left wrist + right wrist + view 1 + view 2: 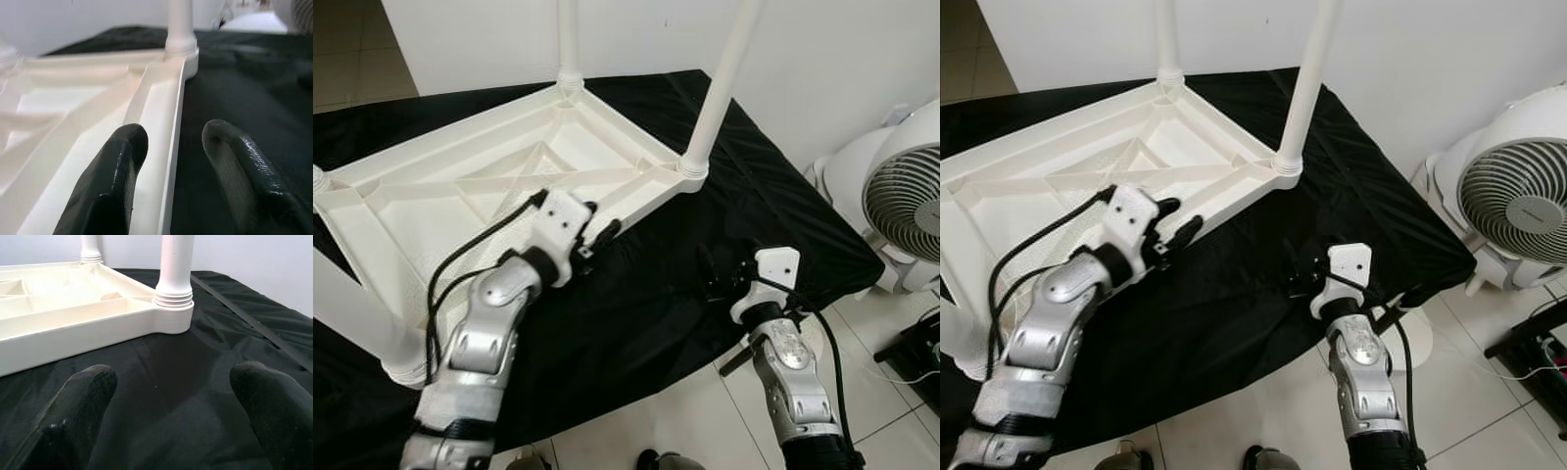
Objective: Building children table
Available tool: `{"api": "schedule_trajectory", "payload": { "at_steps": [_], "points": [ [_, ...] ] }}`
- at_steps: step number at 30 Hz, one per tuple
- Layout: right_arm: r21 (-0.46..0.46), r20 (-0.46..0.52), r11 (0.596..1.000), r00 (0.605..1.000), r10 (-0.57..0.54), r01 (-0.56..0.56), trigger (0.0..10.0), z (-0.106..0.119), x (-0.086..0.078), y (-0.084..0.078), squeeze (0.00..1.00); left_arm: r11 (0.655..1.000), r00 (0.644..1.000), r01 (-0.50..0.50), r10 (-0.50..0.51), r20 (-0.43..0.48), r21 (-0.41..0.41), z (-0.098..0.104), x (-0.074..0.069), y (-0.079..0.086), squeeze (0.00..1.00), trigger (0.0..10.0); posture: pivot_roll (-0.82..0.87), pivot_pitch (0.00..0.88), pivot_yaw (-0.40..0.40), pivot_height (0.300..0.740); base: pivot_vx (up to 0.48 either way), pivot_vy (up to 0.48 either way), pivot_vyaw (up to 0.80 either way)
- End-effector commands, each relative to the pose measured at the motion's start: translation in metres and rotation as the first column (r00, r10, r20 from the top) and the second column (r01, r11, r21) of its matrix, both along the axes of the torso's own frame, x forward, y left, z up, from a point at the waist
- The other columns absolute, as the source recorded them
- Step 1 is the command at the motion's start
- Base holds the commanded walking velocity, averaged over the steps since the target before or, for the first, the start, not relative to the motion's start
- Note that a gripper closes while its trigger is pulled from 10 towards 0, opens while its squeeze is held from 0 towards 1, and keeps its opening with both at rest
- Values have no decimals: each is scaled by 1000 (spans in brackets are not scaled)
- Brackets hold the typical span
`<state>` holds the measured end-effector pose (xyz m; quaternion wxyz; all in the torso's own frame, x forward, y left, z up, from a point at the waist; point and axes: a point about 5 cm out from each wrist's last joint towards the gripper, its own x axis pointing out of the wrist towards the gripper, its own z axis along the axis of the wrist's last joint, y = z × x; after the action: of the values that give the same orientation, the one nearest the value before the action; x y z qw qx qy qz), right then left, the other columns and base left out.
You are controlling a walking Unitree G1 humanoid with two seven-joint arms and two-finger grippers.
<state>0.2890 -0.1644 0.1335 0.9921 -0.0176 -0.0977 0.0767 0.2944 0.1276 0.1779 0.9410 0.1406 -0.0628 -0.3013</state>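
Observation:
A white plastic children's table lies upside down on a black cloth. White legs stand up from its corners: one at the far corner, one at the right corner, and one at the near left. My left gripper is open at the table's near rim, with one finger over the inside and the other over the cloth. My right gripper is open low above the cloth, pointing at the right corner leg, with nothing between its fingers.
A white floor fan stands on the tiled floor to the right. A white wall runs close behind the cloth-covered surface. The cloth's front edge drops to the floor tiles near my right arm.

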Motion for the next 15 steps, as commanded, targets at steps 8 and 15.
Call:
{"api": "schedule_trajectory", "payload": {
  "at_steps": [8,15],
  "points": [
    [-46,-32,997,997,-64,62,10000,-4,10,-11,0,996,996,-89,88,-28,-25,-6,-22,35,0,10000,114,110,-104,740,0,0,0],
    [-80,-49,993,995,-88,84,10000,-5,17,-12,0,991,993,-100,95,-64,-90,-7,-43,48,0,10000,135,116,-121,740,0,0,0]
  ]
}}
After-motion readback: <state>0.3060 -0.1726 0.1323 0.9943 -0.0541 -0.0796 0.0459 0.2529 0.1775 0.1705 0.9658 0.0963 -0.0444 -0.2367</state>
